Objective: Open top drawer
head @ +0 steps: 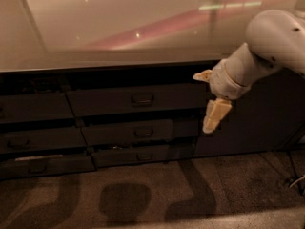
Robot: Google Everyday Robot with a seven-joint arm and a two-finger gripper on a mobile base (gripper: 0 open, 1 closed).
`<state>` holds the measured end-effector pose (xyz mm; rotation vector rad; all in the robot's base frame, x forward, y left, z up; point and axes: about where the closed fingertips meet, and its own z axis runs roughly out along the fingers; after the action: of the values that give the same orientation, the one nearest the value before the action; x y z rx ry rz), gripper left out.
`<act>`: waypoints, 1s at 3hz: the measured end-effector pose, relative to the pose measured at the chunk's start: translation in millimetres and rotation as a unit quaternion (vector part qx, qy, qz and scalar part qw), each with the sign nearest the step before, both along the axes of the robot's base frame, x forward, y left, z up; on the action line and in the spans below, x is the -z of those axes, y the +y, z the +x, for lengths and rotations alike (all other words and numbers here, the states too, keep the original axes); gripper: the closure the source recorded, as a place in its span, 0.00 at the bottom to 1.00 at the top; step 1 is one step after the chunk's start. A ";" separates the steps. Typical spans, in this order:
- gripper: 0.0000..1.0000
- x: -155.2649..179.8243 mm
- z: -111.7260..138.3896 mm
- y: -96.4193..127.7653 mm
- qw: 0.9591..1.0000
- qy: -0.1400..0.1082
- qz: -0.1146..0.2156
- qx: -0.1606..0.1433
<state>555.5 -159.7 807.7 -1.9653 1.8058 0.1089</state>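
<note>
The top drawer [105,100] is looking dark grey-black. The cream gripper [202,102] is hovering by its right end.

matt fronts under a glossy top
top drawer [105,100] smooth matt dark; countertop [119,27] glossy; carpet [143,194] rough; gripper [202,102], right of the drawer, smooth cream plastic.

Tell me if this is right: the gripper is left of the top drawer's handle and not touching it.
Not quite. The camera view shows the gripper to the right of the handle on the top drawer, not left of it. It is indeed not touching the handle.
</note>
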 end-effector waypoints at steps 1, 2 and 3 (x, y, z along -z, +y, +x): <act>0.00 27.2 28.1 -8.9 0.999 0.032 0.014 0.006; 0.00 45.4 41.9 -9.0 0.998 0.048 0.027 -0.003; 0.00 45.4 42.0 -9.1 0.998 0.048 0.027 -0.003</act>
<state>597.5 -168.8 762.3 -1.9582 1.8369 0.2547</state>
